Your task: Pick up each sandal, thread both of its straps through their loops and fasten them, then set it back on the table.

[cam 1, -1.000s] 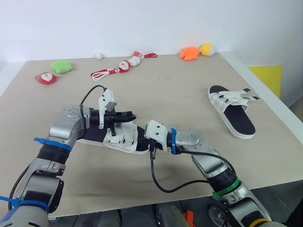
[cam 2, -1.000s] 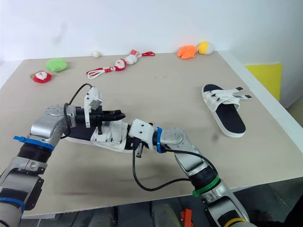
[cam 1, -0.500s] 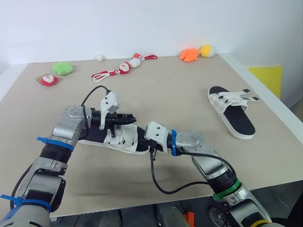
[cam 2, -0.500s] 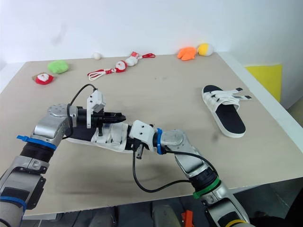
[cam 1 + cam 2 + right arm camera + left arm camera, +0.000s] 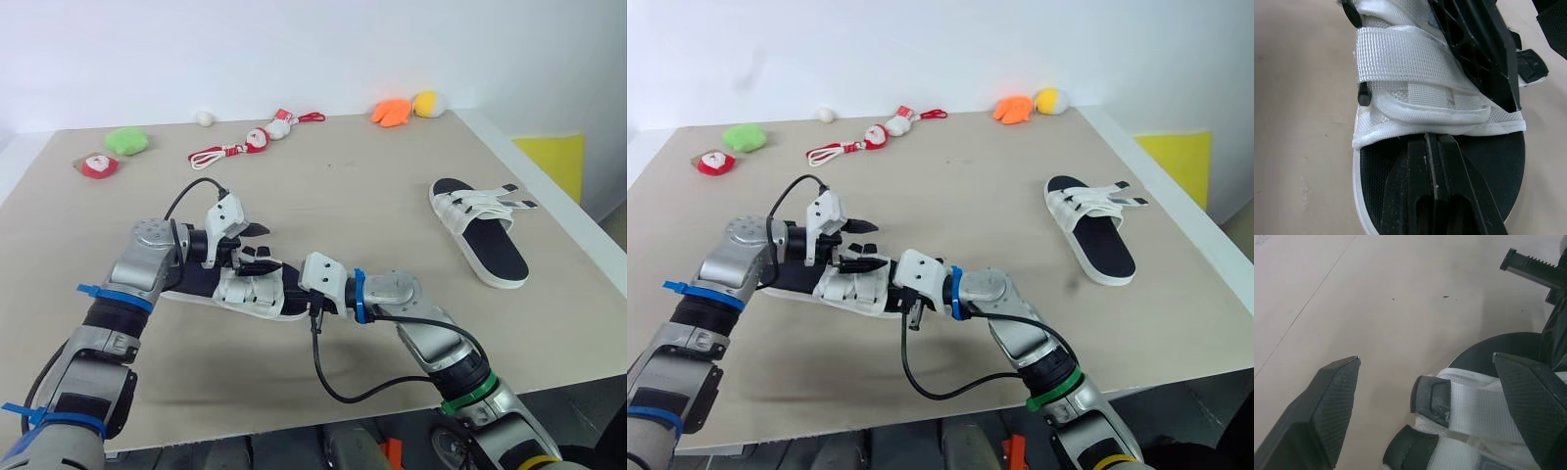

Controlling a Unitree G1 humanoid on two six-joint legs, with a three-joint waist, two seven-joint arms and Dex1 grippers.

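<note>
The near sandal (image 5: 250, 290), white straps on a black footbed, lies flat on the table in front of me. My left gripper (image 5: 260, 247) hovers open just over its straps, holding nothing. In the left wrist view, two black-tipped strap ends (image 5: 1430, 400) lie between the spread fingers (image 5: 1337, 399). My right gripper (image 5: 1432, 139) is shut, its tips resting on the black footbed (image 5: 1376, 166) beside the strap band (image 5: 1400, 61). The second sandal (image 5: 482, 233) lies far right, its strap ends (image 5: 515, 201) loose and pointing off to the right.
Small toys line the far edge: a green plush (image 5: 127, 139), a red-and-white plush (image 5: 98, 164), a Santa toy on a red cord (image 5: 250, 142), a white ball (image 5: 204, 117), an orange plush (image 5: 392, 111) and a yellow ball (image 5: 427, 102). The table's right edge (image 5: 578, 235) runs past the second sandal.
My left gripper has gone from shut to wide open above the near sandal's straps. The right gripper and both sandals have stayed in place.
</note>
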